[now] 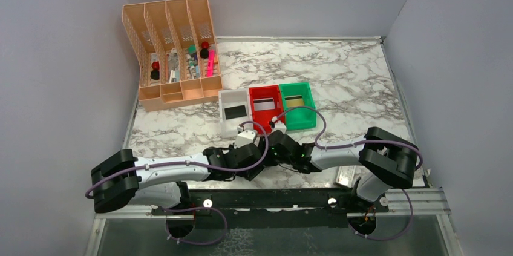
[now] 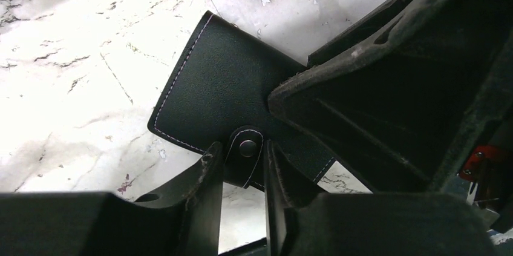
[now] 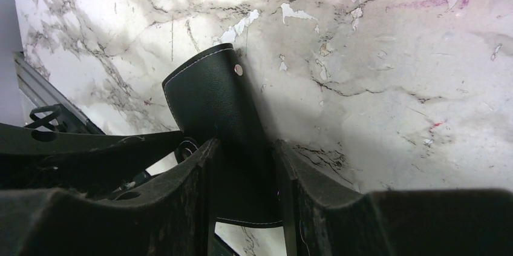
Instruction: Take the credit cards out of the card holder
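The card holder [image 2: 224, 86] lies at the near middle of the desk [image 1: 351, 74], between the two arms and resting on the surface, with its black outer face toward both wrist cameras. The step in hand looks like taking the small tab [image 2: 245, 168] to swing the holder open. A bare stud [image 3: 239, 69] near the far edge shows, but the strap still looks fastened. To do it well, pinch the tab squarely below its snap [image 2: 247, 146], then draw it away from the cover while the other arm holds firm, so the flap opens and the whole wallet does not twist. The left claw [image 2: 241, 150] stands narrow, its fingers just beside the tab on either side; whether they press it yet I cannot tell. The right claw [image 3: 247, 146] is part open around the holder's body. No credit cards show in the wrist views; farther off, three trays [image 1: 266, 94] each seem to hold one
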You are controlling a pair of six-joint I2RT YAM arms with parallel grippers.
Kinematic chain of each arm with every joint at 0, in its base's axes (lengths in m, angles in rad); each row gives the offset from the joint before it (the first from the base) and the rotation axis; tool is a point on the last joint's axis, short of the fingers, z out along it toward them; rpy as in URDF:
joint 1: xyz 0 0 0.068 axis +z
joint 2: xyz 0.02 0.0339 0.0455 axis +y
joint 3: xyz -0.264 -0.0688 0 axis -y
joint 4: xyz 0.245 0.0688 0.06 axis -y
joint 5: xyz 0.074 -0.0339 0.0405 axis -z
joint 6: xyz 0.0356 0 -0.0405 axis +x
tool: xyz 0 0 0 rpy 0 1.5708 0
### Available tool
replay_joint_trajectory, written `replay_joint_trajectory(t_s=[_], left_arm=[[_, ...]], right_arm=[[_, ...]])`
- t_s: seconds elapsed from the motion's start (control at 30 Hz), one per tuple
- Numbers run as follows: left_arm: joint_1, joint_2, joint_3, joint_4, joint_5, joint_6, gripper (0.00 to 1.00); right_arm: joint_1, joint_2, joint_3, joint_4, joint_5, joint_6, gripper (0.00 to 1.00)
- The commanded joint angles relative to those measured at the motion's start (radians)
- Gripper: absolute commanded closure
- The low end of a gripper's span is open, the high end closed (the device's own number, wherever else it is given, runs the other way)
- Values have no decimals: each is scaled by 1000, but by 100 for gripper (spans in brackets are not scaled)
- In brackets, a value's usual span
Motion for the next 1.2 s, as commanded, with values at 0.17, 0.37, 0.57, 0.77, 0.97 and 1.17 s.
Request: replay_joint_trajectory(t_s=[0.17, 0.37, 0.57, 0.77, 0.97, 1.17], left_arm=[[3, 14, -27, 17, 32, 19, 100], [3, -137, -62, 99, 15, 32, 100], [2, -257, -110, 177, 9, 38, 88], [4, -279, -125, 169, -23, 6, 76], [4, -205, -114, 97, -14, -56, 69], [-7, -152, -123, 73, -18, -106, 60]], right_arm=[[-7, 92, -62, -312, 20, -50, 55], [-7, 86, -64, -335, 36, -34, 56], [-7, 5, -82, -365, 64, -32, 55], [-7, -76, -110, -373, 75, -22, 55], [-7, -91, -119, -370, 63, -11, 55], [-7, -123, -112, -395, 68, -17, 55]])
